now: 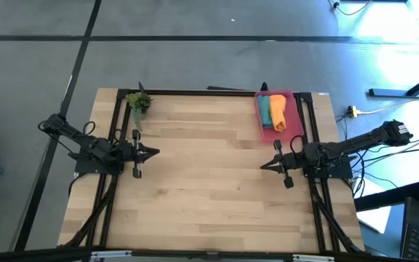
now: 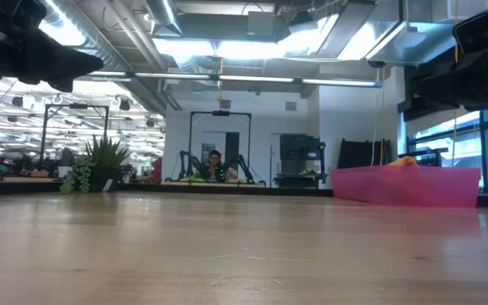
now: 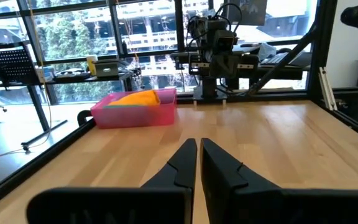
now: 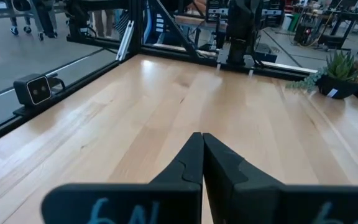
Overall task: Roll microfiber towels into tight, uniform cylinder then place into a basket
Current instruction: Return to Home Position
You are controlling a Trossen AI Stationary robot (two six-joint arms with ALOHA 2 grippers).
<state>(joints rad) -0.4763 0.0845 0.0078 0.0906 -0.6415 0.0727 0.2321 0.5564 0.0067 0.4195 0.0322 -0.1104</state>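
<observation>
Left pincer (image 1: 153, 153): shut tip to tip with nothing held; it is poised over the left side of the table (image 1: 209, 189) and aimed inward.
Right pincer (image 1: 262, 166): likewise closed and empty, poised over the right side and aimed toward the left one.
Between the pincers: only bare wood is seen.
Basket (image 1: 282, 136): it is set at the far right corner, near the right pincer and well apart from the left.
Towels: the teal towel (image 1: 265, 109) and the orange towel (image 1: 278, 113) are laid side by side inside the basket as rolls, with the orange nearer the table's right edge.
Plant (image 1: 140, 102): it is placed at the far left corner, untouched.
Done: rolling and placing are judged complete for both towels.
Left: only the parking of the arms, judged nearly finished.
Roll tightness: it cannot be told.
</observation>
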